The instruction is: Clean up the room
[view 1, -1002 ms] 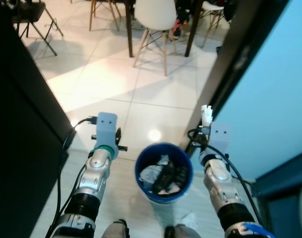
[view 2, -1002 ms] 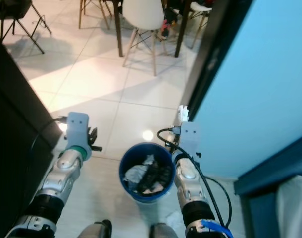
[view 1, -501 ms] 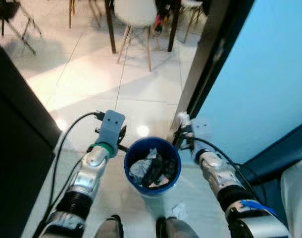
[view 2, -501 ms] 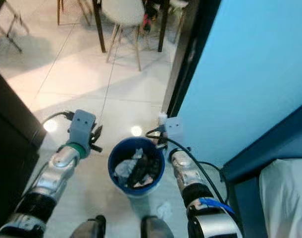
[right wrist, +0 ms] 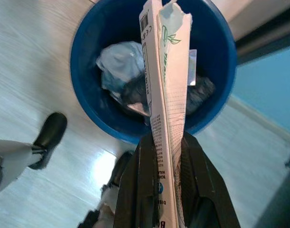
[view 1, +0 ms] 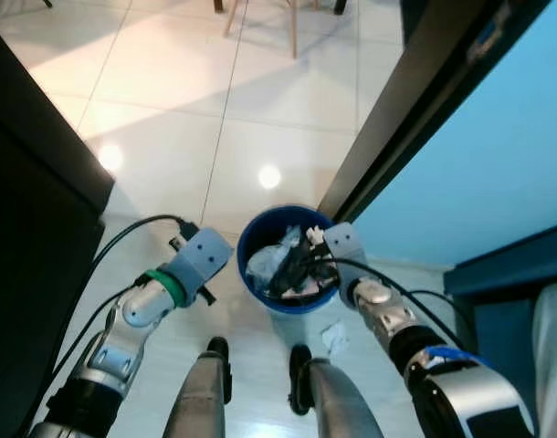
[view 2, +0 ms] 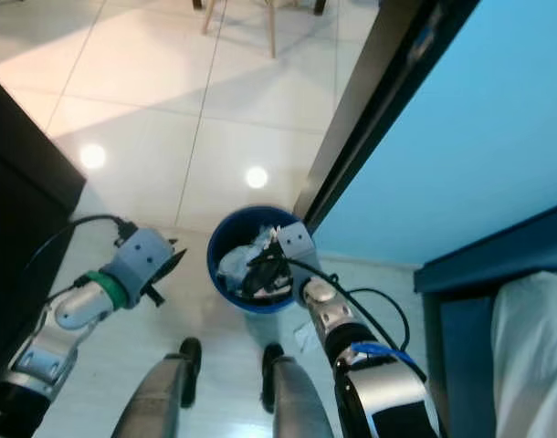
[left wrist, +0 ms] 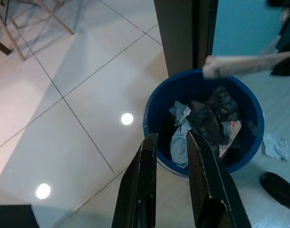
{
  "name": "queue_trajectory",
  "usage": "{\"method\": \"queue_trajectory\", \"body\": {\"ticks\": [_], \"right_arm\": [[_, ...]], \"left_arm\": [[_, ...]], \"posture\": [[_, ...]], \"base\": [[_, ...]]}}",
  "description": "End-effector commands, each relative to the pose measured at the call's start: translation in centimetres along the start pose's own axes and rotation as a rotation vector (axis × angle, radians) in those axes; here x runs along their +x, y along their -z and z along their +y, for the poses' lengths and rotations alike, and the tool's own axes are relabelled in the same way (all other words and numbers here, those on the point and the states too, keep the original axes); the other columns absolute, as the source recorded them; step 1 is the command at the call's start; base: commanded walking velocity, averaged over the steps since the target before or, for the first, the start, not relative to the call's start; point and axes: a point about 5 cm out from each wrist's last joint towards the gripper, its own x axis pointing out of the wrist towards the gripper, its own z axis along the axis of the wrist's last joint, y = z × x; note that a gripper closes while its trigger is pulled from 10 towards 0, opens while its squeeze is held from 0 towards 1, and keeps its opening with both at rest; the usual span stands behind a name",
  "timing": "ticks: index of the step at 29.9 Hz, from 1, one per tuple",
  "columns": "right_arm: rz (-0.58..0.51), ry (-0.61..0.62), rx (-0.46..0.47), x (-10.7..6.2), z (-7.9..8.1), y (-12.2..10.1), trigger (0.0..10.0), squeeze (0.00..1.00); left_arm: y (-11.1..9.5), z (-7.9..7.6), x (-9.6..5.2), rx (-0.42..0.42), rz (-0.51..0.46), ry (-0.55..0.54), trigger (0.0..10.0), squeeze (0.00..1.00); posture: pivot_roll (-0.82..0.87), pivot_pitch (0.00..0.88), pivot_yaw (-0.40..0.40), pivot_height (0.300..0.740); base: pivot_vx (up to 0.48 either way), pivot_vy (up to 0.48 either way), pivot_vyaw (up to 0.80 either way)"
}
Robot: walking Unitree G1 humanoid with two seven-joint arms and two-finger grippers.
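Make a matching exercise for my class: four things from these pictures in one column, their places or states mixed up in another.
Things:
1. carton
2. bin
3. crumpled paper
4. left hand

Places or states:
A. on the floor beside the bin
B. holds nothing, fingers slightly apart
C. blue, holding rubbish
D. gripped by the right hand above the bin

Pairs: 1-D, 2-C, 3-A, 4-B

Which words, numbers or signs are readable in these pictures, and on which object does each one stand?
Flattened white carton, clamped in the right gripper fingers over the blue bin:
- a barcode, digits too small to read
- a green leaf logo, no words legible beside it
- lines of small print along the side, too blurred to read
- near the fingers, large letters, partly hidden, not legible

Trash in the bin: a scrap with red marks, unreadable.
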Motion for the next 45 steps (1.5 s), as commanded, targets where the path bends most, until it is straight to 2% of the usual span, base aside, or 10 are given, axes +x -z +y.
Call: {"method": "queue_trajectory", "body": {"ticks": [1,3,6,12,18,19,23,24,34,45], "right_arm": [[0.052,-0.025,-0.009,-0.3,0.6,2.0,10.0,0.00],[0.029,-0.026,-0.045,-0.2,0.7,1.8,10.0,0.00],[0.025,-0.024,-0.063,-0.2,0.7,1.7,10.0,0.00],[0.039,0.023,-0.091,-0.3,0.1,1.9,10.0,0.00],[0.023,0.018,-0.097,-0.2,0.1,1.6,10.0,0.04],[0.017,0.022,-0.119,-0.2,0.0,1.5,10.0,1.00],[0.013,0.041,-0.138,-0.2,-0.2,1.2,10.0,1.00],[0.006,0.058,-0.152,-0.2,-0.4,1.0,10.0,0.00],[-0.017,0.101,-0.140,-0.2,-1.2,0.4,10.0,0.00],[-0.015,0.059,-0.099,-0.1,-0.8,0.4,10.0,0.00]], "left_arm": [[-0.2,-1.6,-0.3,0.100,-0.032,0.114,10.0,0.00],[-1.1,-2.0,-0.3,0.167,-0.083,0.177,10.0,0.00],[-1.2,-2.2,-0.4,0.165,-0.089,0.197,10.0,0.00],[-0.9,-2.9,-1.5,0.161,-0.051,0.330,10.0,0.00],[-0.5,-3.0,-1.9,0.166,-0.038,0.371,10.0,0.00],[-0.3,-3.0,-2.0,0.162,-0.033,0.375,10.0,0.00],[-0.2,-3.0,-2.0,0.160,-0.030,0.378,10.0,0.00],[-0.2,-3.0,-2.0,0.161,-0.029,0.378,10.0,0.00],[-0.2,-2.9,-1.9,0.160,-0.021,0.374,10.0,0.00],[-0.2,-2.9,-1.8,0.151,-0.017,0.374,10.0,0.00]], "posture": [[0.21,0.503,0.024,0.740],[0.22,0.493,0.017,0.740],[0.22,0.493,0.017,0.740],[0.23,0.506,0.029,0.740],[0.23,0.510,0.030,0.740],[0.22,0.505,0.031,0.740],[0.23,0.501,0.031,0.740],[0.22,0.499,0.031,0.740],[0.22,0.486,0.029,0.740],[0.21,0.478,0.023,0.740]], "base": [[0.000,0.000,0.00],[0.000,0.000,0.00],[0.000,0.000,0.00],[0.000,0.000,0.00],[0.000,0.000,0.00],[0.000,0.000,0.00],[0.000,0.000,0.00],[0.000,0.000,0.00],[0.000,0.000,0.00],[0.000,0.000,0.00]]}}
